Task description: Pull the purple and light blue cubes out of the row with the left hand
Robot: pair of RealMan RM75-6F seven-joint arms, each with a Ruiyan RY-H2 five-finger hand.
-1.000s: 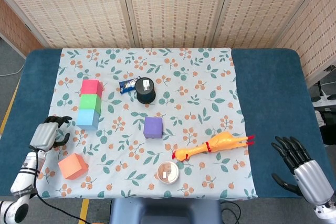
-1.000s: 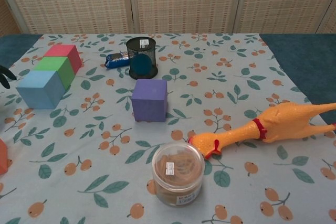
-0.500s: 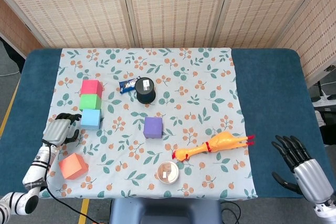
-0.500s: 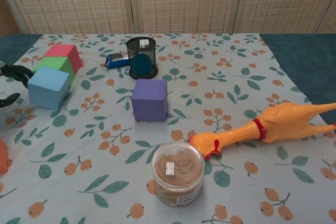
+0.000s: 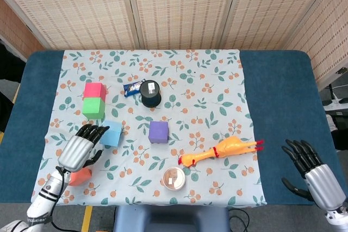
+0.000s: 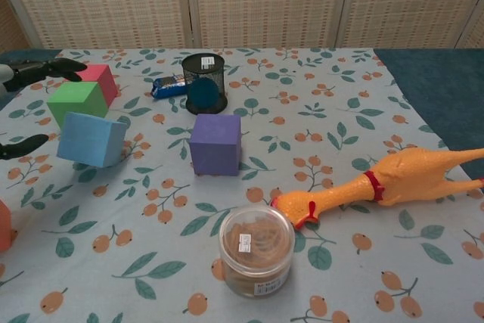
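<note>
The light blue cube (image 5: 112,132) (image 6: 92,139) sits askew, turned, to the right of and in front of the green cube (image 5: 93,107) (image 6: 77,100). Green and pink cubes (image 5: 95,90) (image 6: 97,79) stay lined up. The purple cube (image 5: 159,132) (image 6: 215,144) stands alone mid-cloth. My left hand (image 5: 80,149) lies just left of the light blue cube with its fingers (image 6: 41,71) spread; no grip shows, and the chest view shows a small gap to the cube. My right hand (image 5: 314,172) hovers open above the table's near right corner.
An orange cube (image 5: 81,176) lies partly under my left hand. A black mesh cup (image 5: 150,93) and a blue snack packet (image 5: 131,87) sit behind the purple cube. A rubber chicken (image 5: 220,150) and a clear jar (image 5: 174,178) lie near the front edge.
The light blue cube has come out of the row, sliding right and toward me and turning. My left hand moved right and nearer with it, fingers now spread. The right hand stayed still.
</note>
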